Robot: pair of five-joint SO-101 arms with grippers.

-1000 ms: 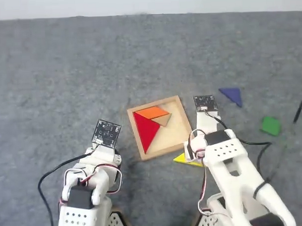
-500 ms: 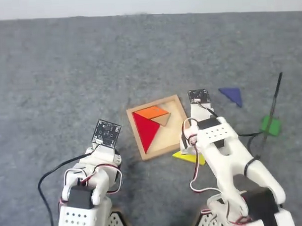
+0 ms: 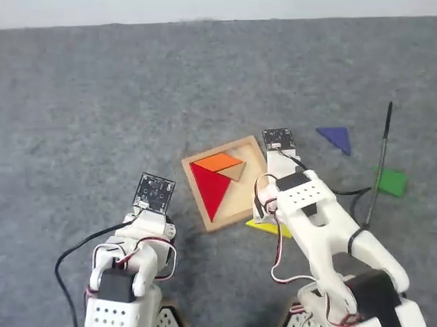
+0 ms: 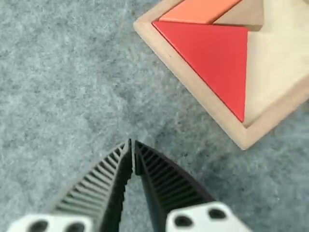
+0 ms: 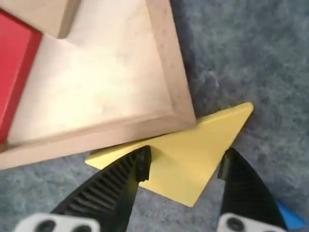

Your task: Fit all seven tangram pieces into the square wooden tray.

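Left gripper hangs pinched together over the grey carpet just short of the wooden tray and has not stirred this past second. Inside the tray lie the red triangle and the orange parallelogram. The right gripper has swung in toward the tray's near edge and now stands spread wide astride the yellow triangle, which lies on the carpet touching the rim. A pickup looks close. Farther right, the blue triangle and green square wait untouched.

A thin black rod slants above the grey felt table cover
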